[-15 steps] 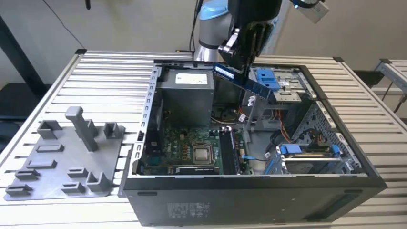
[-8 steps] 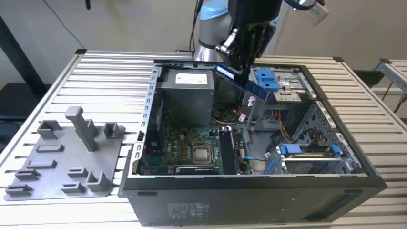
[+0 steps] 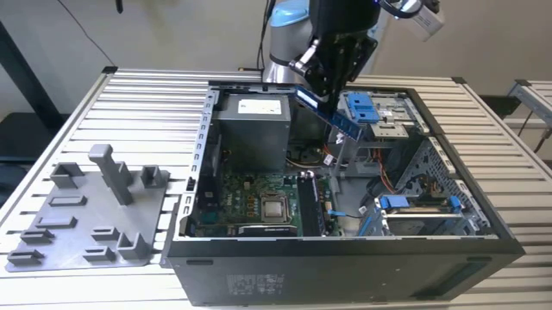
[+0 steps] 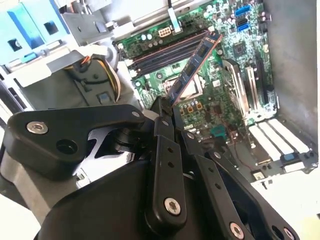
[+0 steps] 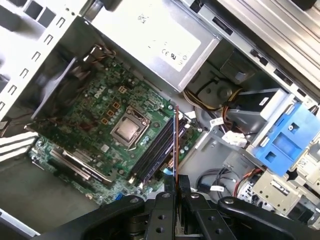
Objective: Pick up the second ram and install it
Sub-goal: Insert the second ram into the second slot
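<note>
The second ram (image 3: 335, 117), a long thin dark stick, hangs tilted above the open computer case (image 3: 345, 252), and my gripper (image 3: 321, 90) is shut near its middle. In the second wrist view the second ram (image 4: 196, 62) sticks out from between the black fingers (image 4: 162, 127), over the green motherboard (image 4: 225, 105). In the first wrist view the second ram (image 5: 176, 142) shows edge-on in my gripper (image 5: 173, 186), above the long black memory slots (image 5: 152, 157) beside the square silver chip (image 5: 129, 129). The memory slots (image 3: 311, 205) lie below the stick on the motherboard (image 3: 245, 194).
A grey power supply (image 3: 250, 126) and blue drive brackets (image 3: 362, 106) (image 3: 414, 202) crowd the case around the arm. A grey tray (image 3: 77, 226) with a tall post (image 3: 112, 171) sits on the slatted table (image 3: 147, 97) at the exterior view's left.
</note>
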Available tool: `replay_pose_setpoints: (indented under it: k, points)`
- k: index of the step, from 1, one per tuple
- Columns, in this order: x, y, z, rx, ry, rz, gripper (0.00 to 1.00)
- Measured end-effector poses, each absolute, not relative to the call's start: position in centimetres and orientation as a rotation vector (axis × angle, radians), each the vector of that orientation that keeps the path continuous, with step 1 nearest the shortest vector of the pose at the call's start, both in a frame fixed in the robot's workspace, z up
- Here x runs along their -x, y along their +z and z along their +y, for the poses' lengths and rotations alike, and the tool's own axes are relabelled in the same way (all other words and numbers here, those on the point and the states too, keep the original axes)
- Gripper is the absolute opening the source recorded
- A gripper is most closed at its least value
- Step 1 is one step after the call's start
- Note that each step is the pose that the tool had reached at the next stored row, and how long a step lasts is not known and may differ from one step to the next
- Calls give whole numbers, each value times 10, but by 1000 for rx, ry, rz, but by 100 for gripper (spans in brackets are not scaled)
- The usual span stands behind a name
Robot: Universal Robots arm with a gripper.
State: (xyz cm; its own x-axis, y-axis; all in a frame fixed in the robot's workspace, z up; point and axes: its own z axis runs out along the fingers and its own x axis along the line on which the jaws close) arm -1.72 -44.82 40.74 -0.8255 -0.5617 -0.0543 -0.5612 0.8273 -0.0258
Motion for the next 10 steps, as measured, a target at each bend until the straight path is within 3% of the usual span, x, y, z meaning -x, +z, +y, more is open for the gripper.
replay_pose_setpoints:
  k: [10]
  points:
    - [17,405,-448,696,-25,3005,14]
